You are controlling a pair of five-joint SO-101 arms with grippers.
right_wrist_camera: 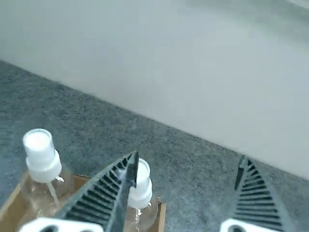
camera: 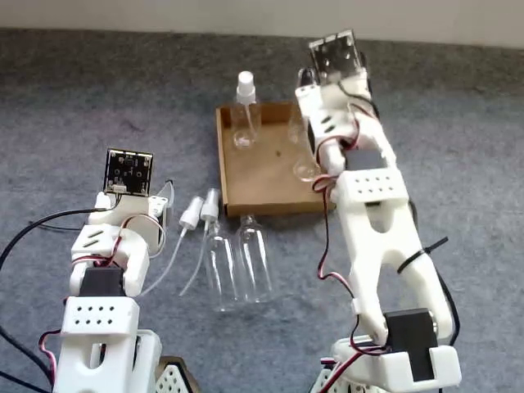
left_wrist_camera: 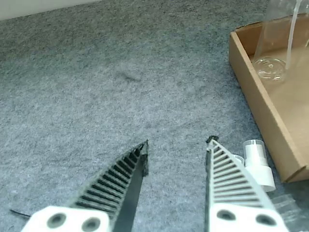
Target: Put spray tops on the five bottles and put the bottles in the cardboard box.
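Both my claws are spread and hold nothing: the left claw [left_wrist_camera: 178, 141] hangs low over the counter [left_wrist_camera: 96, 72] with a loose spray top [left_wrist_camera: 256, 157] just to its right, and the right claw [right_wrist_camera: 188, 158] is high above the cardboard box [camera: 225, 164]. Three capped bottles [right_wrist_camera: 41, 159] stand in the box, while two other bottles [camera: 219, 266] lie on the counter just near of it, so I judge the job over half done.
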